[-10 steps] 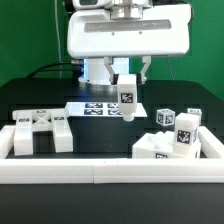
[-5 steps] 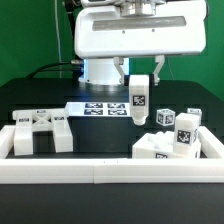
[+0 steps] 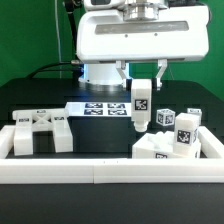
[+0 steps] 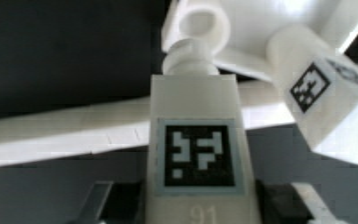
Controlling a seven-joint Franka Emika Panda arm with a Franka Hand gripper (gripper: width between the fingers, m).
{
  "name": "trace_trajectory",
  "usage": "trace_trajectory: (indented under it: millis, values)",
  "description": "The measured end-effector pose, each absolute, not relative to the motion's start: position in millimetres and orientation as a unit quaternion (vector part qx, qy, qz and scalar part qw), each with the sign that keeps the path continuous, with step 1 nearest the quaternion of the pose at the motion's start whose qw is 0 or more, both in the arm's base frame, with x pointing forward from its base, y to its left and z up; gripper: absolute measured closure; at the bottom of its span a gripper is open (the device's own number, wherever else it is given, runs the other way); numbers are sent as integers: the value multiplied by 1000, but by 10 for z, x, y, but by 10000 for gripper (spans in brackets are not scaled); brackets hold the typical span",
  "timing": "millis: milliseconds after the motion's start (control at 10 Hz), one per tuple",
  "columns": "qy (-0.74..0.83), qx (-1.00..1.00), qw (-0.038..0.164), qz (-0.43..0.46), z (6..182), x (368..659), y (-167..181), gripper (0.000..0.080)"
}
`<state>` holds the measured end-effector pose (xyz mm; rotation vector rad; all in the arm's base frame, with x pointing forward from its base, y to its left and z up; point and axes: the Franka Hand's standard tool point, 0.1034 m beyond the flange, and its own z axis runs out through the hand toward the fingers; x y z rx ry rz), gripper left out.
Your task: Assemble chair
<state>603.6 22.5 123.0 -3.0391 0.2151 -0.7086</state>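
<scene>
One chair post (image 3: 141, 103) hangs upright in the end effector (image 3: 141, 88), which is clamped narrow on its top. It is clear of the desk (image 3: 30, 100), just by the marker board (image 3: 100, 108). The open two-legged frame sits at the exterior view's left, and the base with one post already fitted is (image 3: 170, 135) at its right, near the hanging piece. I judge this a carry step; next you must line it up over a socket, square and plumb. The base crowds one side and the rail (image 3: 110, 172) fences the front. Your open room is the desk's middle.
</scene>
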Motion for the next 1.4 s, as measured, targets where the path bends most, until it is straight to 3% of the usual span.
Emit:
trace_trajectory:
  millis: [200,1400]
  values:
    - [60,-960,-5,-273,1206,6072,227,509]
    - [38,-966,-10,-255,983,5877,324,509]
